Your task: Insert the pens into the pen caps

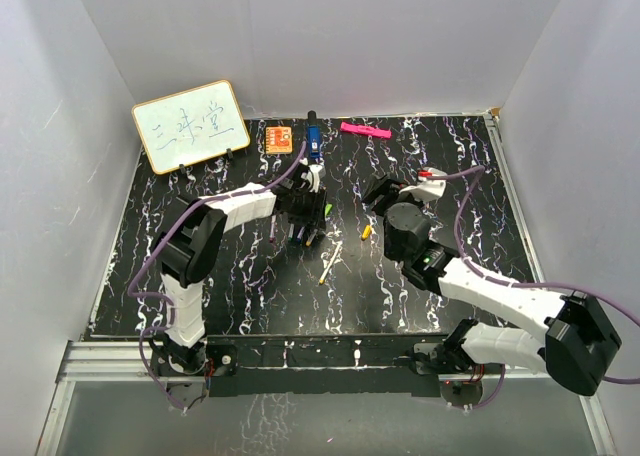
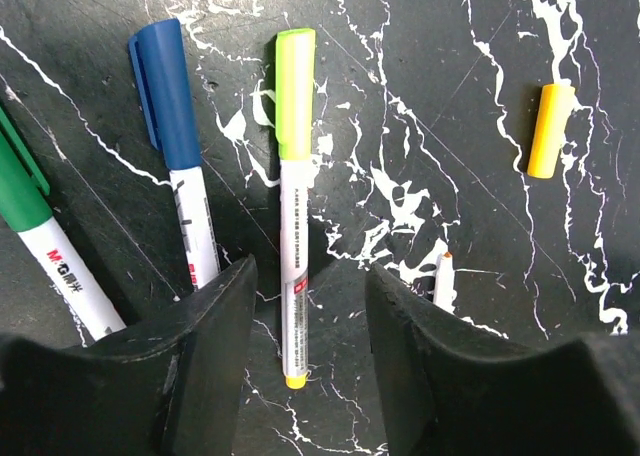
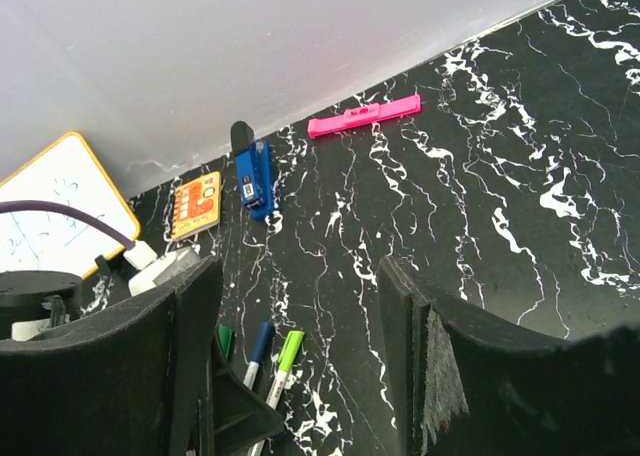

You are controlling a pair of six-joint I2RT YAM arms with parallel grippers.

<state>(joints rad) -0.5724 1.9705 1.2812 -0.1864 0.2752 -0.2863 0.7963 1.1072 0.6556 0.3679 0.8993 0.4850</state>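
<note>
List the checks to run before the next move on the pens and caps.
1. Left gripper open, empty: ok.
2. Right gripper open, empty: ok.
3. Pen under the left gripper needs a cap: not ok; the lime pen there is already capped.
4. Yellow cap lying free: ok.
5. Uncapped pen lying free: ok.
6. Which end of the yellow cap is open: cannot tell.

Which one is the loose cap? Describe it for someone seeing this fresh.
On the black marbled table, look right of the three capped pens at the left gripper. The loose cap is a short yellow tube lying alone, no barrel in it.
</note>
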